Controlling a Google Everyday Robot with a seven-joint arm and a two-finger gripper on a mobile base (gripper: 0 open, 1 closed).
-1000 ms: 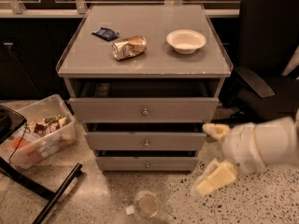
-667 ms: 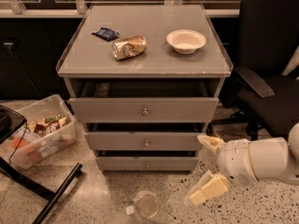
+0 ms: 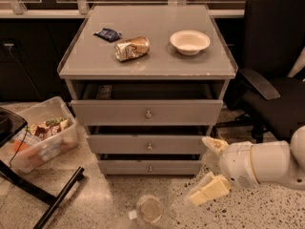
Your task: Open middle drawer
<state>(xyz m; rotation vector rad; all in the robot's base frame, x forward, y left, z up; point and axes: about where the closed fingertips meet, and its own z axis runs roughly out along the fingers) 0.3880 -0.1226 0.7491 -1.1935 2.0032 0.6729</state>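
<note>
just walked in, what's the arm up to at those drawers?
The robot's gripper hovers low by the right front of the grey cabinet, fingers spread, holding nothing. It is level with the right end of the middle drawer but off its knob, so the pull has not begun. The top drawer stands partly out. A bowl and a can on its side lie on top.

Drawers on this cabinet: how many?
3. Top drawer, ajar under the tabletop; middle drawer below it; bottom drawer lowest. The gripper, open, hangs right of the middle drawer.
</note>
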